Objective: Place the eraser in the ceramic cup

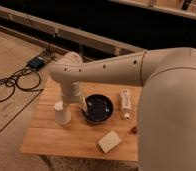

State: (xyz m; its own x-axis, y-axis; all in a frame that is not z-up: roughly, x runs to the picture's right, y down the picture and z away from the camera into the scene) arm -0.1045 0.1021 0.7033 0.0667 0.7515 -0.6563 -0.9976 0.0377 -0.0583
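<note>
A pale, flat rectangular block [109, 141], which looks like the eraser, lies on the wooden table [51, 137] near its front edge, right of centre. A small dark brown thing [134, 129] peeks out at the edge of my arm. It may be the ceramic cup, and most of it is hidden. My gripper [64, 113] hangs from the white arm over the left part of the table, just left of the black bowl [98, 108]. It is well apart from the block.
A white tube-like pack [125, 99] lies right of the bowl, with a small white piece [126, 115] below it. My big white arm [171, 100] covers the table's right side. Cables and a small box [37, 62] lie on the floor at the left.
</note>
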